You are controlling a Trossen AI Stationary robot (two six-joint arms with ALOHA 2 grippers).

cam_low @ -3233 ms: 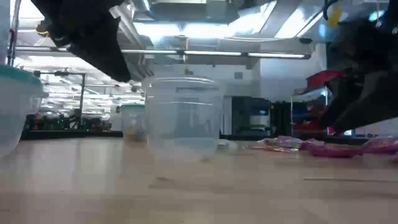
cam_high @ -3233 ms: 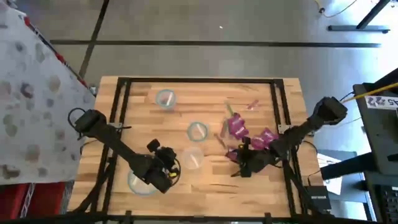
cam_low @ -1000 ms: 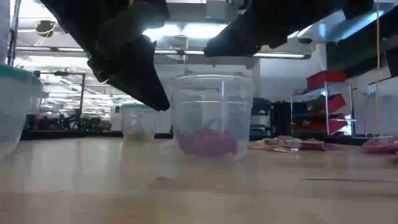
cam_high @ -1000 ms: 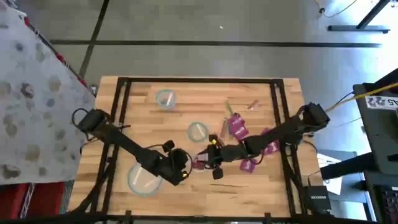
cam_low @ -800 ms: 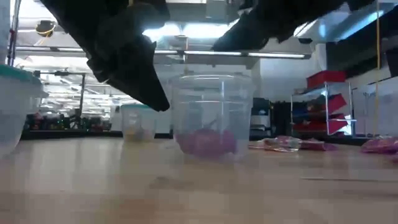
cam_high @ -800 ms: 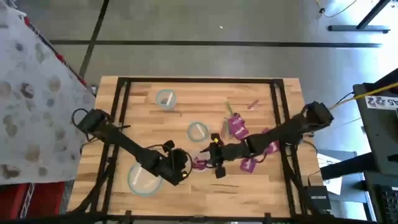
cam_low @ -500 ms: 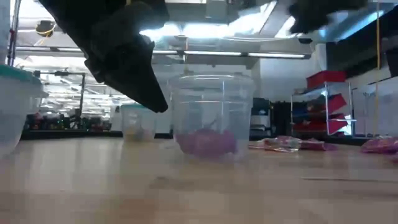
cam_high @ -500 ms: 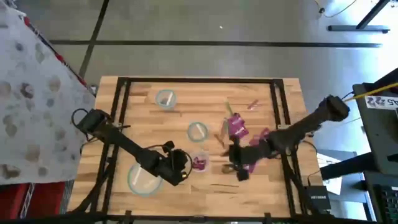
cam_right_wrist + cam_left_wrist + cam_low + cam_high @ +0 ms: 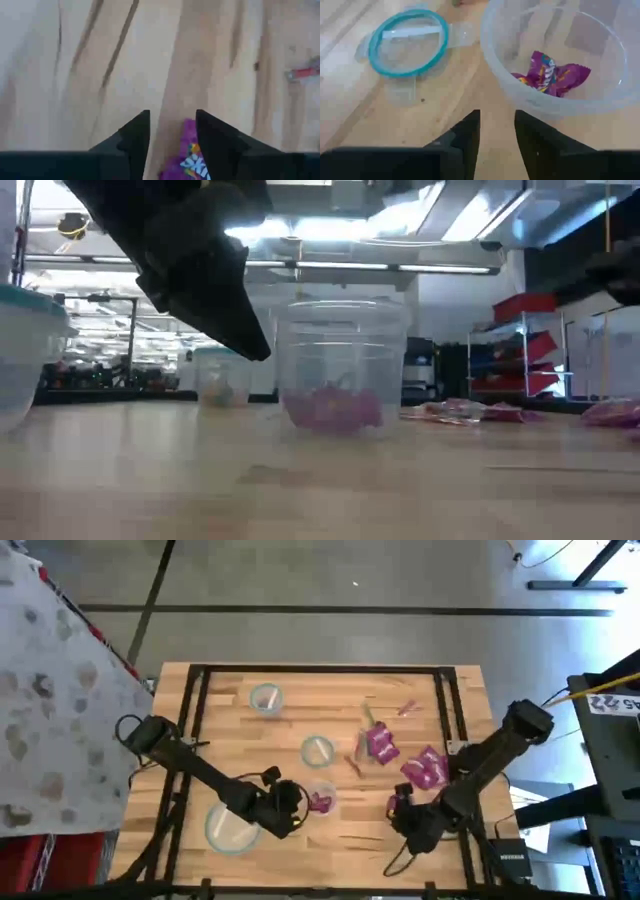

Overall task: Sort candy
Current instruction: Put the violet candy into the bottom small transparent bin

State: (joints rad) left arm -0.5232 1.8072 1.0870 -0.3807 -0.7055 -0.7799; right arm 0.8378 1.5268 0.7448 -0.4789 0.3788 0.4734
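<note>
Right claw open, empty, purple candy between tips. Drop straight, pinch packet middle. Left claw open, parked by bowl.

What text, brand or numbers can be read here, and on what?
"Sk": white letters on the purple packet, the rest cut off.
White sign at the high view's right edge: digits too blurred to read.
Candy in the clear bowl: white print, unreadable.
</note>
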